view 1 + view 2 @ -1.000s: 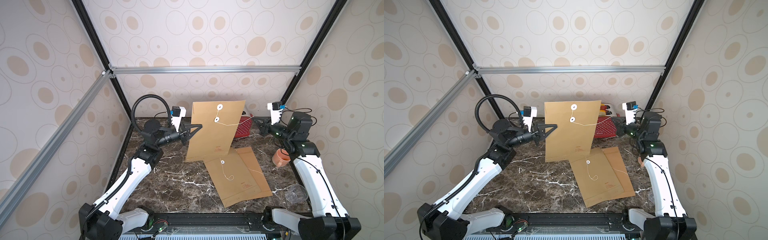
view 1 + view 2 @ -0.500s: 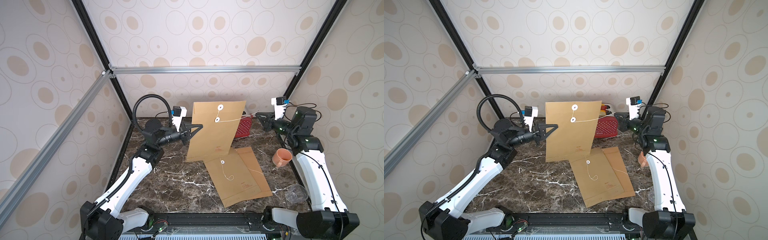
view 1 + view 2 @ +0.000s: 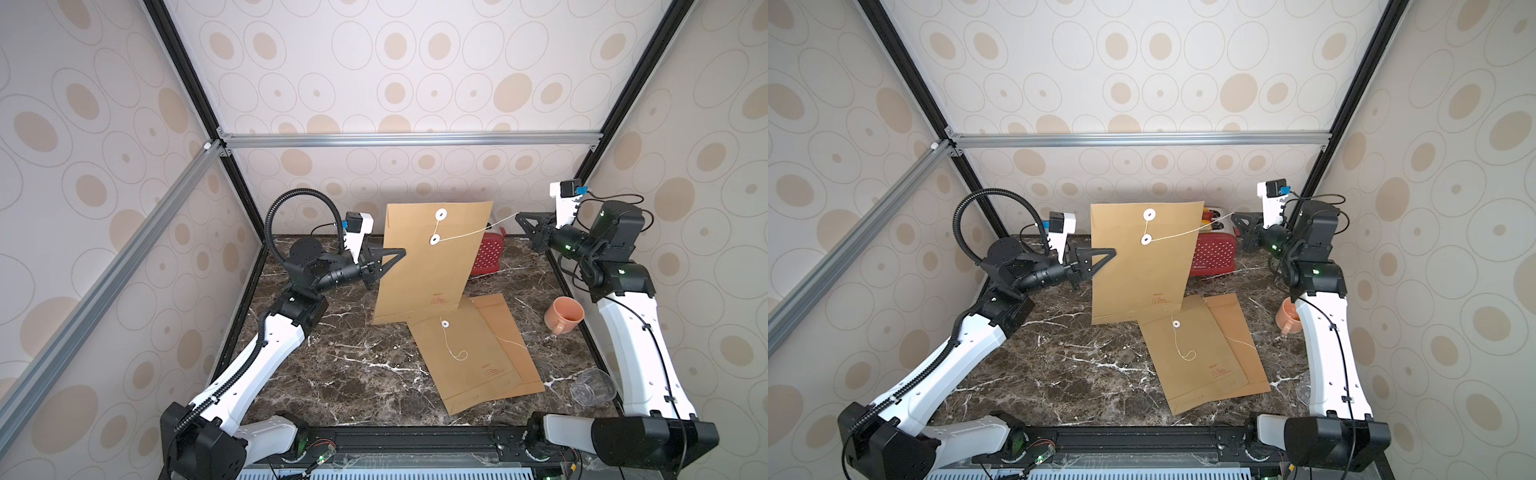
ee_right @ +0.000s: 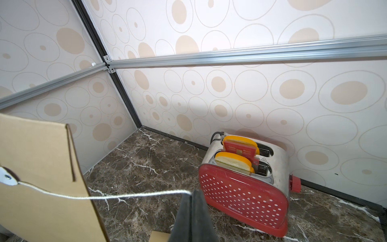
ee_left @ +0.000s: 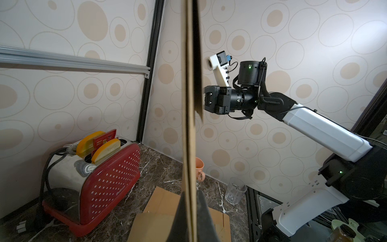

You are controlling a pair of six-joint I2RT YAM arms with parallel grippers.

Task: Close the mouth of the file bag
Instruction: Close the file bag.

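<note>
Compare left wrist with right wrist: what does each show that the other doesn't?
Left wrist only: the right arm seen from outside, the orange mug and the clear glass. The file bag appears edge-on, pinched by the jaws of the left gripper.
Right wrist only: the bag's front face with its white button, and the string running taut from that button into the shut jaws of the right gripper.
Both: the held file bag and the red toaster on the marble tabletop.

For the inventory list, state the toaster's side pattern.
The toaster is red with white dots, clearest in the right wrist view.
</note>
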